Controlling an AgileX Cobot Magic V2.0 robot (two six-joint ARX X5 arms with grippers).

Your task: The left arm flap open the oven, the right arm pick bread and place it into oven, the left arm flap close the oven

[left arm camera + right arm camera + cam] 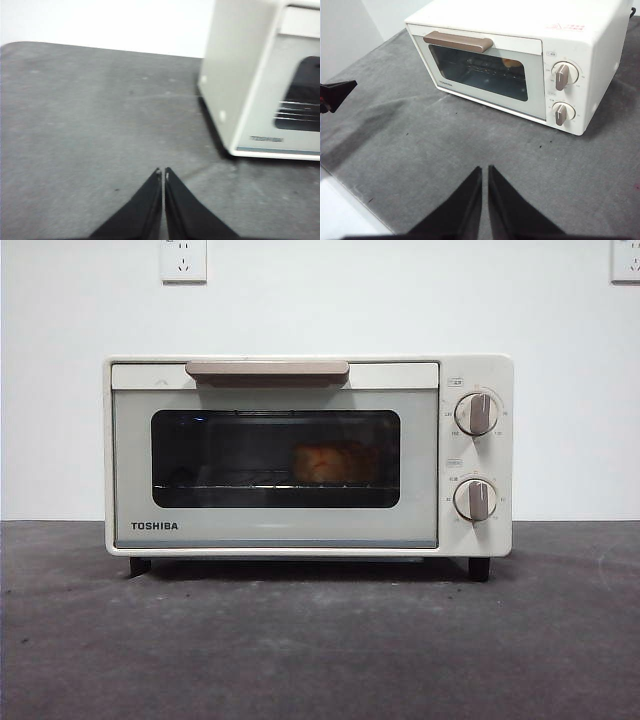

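The cream-white oven (pixel 308 455) stands in the middle of the grey table with its door shut and the beige handle (pixel 267 371) up at the top. Through the dark glass I see the orange-brown bread (pixel 330 461) lying on the wire rack, right of centre. The bread (pixel 510 63) also shows faintly through the window in the right wrist view. My left gripper (pixel 163 172) is shut and empty, hovering over bare table beside the oven (pixel 260 80). My right gripper (pixel 484 170) is shut and empty, well in front of the oven (pixel 520 55). Neither arm shows in the front view.
The grey felt tabletop (pixel 320 640) stretches in front of the oven. A white wall with two power sockets (pixel 183 260) stands behind. The left gripper's black tip (pixel 335 94) pokes in at the side of the right wrist view. The table's near edge (pixel 350 200) runs close by.
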